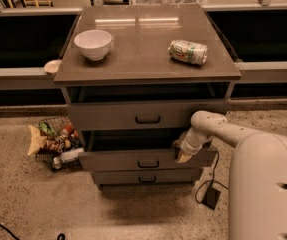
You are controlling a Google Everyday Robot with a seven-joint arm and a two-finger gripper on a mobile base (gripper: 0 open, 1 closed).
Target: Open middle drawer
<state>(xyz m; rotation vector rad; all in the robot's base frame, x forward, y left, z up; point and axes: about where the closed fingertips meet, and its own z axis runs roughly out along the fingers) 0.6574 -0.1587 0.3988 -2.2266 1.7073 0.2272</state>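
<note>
The middle drawer [113, 160] is a grey-brown front with a small black bar handle [148, 164]. It sticks out a little from the cabinet, below the taller top drawer [108, 116] and above the narrow bottom drawer [118, 177]. A dark gap shows above it. My gripper [183, 153] is at the top edge of the middle drawer's front, right of the handle, at the end of my white arm [218, 129].
On the cabinet top [143, 49] stand a white bowl [93, 44] and a can lying on its side [188, 51]. A wire basket of snacks [53, 144] sits on the floor at the left. A black cable and box [211, 196] lie at the right. My white body [265, 184] fills the lower right.
</note>
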